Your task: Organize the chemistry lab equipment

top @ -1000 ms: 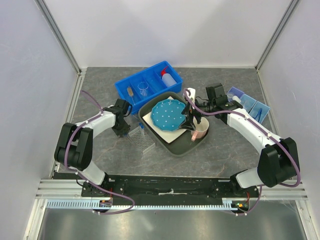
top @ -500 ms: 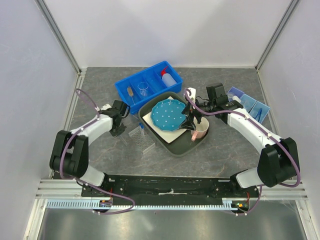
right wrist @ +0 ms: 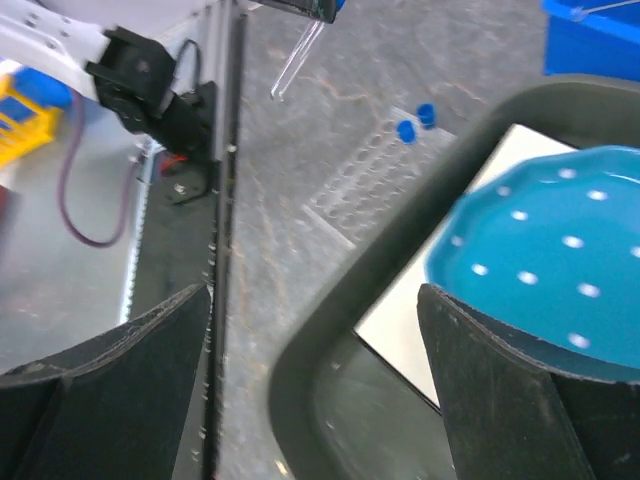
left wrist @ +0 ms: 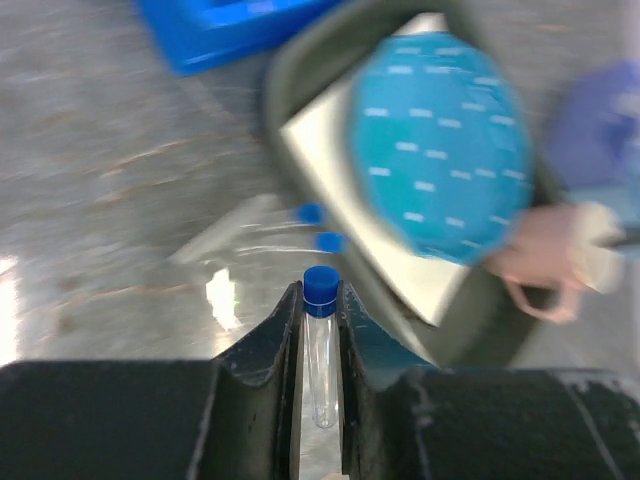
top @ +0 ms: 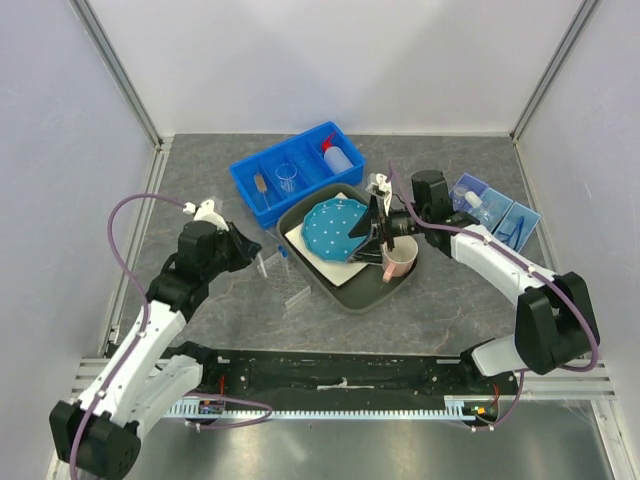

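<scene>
Top view: the bin [top: 244, 180] already holds the squeeze bottle [top: 341, 157], a beaker [top: 288, 178] and the brush [top: 261, 186]. The rack [top: 290, 283] sits out on the table beside the tray [top: 335, 290].

Left wrist: the left gripper [left wrist: 320, 318] is clamped on a vial [left wrist: 320, 350], with two more in the rack ahead.

Right wrist: the right gripper [right wrist: 315, 300] is gaping wide and empty over the tray.

I'd guess it's about halfway done.

Your left arm [top: 150, 320] and right arm [top: 495, 262]: white link shells joined by black cylindrical joints. A purple cable [top: 112, 245] loops loosely alongside each arm. Your left gripper [left wrist: 320, 300] and right gripper [right wrist: 315, 330] carry matte black fingers [right wrist: 110, 390] with angular, faceted housings.
</scene>
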### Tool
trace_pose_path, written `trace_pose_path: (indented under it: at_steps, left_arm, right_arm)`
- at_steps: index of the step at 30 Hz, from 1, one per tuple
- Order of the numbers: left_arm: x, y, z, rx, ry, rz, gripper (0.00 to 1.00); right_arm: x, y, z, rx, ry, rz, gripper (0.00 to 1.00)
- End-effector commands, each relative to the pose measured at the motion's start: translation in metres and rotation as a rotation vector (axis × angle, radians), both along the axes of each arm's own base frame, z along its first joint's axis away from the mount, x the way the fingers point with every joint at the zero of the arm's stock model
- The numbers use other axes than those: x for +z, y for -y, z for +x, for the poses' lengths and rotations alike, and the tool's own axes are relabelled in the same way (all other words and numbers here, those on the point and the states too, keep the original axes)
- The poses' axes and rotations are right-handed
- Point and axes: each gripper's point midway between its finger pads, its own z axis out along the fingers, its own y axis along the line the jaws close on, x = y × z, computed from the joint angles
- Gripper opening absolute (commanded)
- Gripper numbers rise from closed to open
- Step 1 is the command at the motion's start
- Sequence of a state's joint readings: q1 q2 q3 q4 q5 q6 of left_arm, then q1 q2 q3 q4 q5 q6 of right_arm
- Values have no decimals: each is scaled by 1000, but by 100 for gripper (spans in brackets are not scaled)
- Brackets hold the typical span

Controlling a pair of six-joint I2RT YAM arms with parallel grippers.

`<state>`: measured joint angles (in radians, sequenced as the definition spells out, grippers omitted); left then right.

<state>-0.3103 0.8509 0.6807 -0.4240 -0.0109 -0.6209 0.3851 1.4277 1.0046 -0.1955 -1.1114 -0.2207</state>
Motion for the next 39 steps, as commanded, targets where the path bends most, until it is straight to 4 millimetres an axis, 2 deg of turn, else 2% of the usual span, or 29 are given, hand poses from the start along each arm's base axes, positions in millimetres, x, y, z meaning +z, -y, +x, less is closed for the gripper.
trace_pose_path:
  at_steps: [1, 2, 3, 6, 7, 8, 9, 10, 12, 13, 18, 19, 20, 23, 28, 29, 32, 33, 35, 36, 38, 39]
  left_arm:
    - [77, 68, -13, -357, 326, -234, 3]
    - [93, 81, -16, -385, 370, -285, 3]
    - [98, 85, -16, -387, 388, -297, 3]
    - [118, 106, -14, -400, 439, -336, 2]
    - [120, 112, -11, -402, 443, -339, 2]
    - [124, 123, -15, -426, 450, -346, 2]
    - [133, 126, -10, -408, 478, -348, 2]
    - [130, 138, -11, -431, 465, -345, 2]
    - [139, 147, -7, -419, 493, -349, 2]
    - [136, 156, -8, -434, 484, -344, 2]
    - [141, 163, -3, -407, 506, -358, 2]
    - [141, 164, -4, -408, 505, -359, 2]
    - [143, 160, -1, -382, 515, -355, 2]
    - [140, 153, 0, -346, 514, -341, 2]
    - [140, 142, -2, -313, 526, -329, 2]
    - [140, 143, -4, -324, 523, -331, 3]
    - [137, 146, -9, -359, 508, -333, 14]
    - [138, 147, -11, -369, 509, -332, 24]
    - [138, 147, -15, -389, 497, -330, 38]
    - [136, 146, -17, -395, 483, -314, 53]
    - [138, 141, -20, -402, 473, -298, 64]
    - [137, 138, -22, -404, 457, -272, 73]
  right_arm:
    - [46, -37, -34, 113, -163, 215, 93]
    - [48, -44, -37, 123, -161, 224, 93]
    - [46, -55, -48, 145, -185, 215, 93]
    - [43, -73, -53, 125, -260, 215, 94]
    - [39, -76, -53, 97, -336, 212, 94]
    - [45, -79, -53, 100, -320, 242, 94]
    - [41, -80, -54, 90, -347, 244, 93]
    - [43, -82, -51, 67, -365, 257, 93]
    - [37, -83, -50, 40, -392, 251, 92]
    - [35, -84, -48, 26, -400, 249, 91]
    - [25, -86, -42, -14, -435, 231, 83]
    - [25, -86, -41, -15, -438, 230, 79]
    - [24, -86, -41, -18, -443, 229, 68]
    - [25, -87, -41, -13, -448, 231, 51]
    - [26, -87, -43, 4, -460, 237, 33]
    - [26, -88, -45, 15, -460, 236, 24]
    - [25, -90, -49, 49, -448, 228, 13]
    - [25, -90, -50, 58, -435, 227, 12]
    - [19, -90, -51, 68, -407, 203, 10]
    - [21, -89, -51, 74, -387, 201, 10]
    - [16, -87, -50, 82, -339, 179, 9]
    - [18, -87, -51, 90, -311, 177, 9]
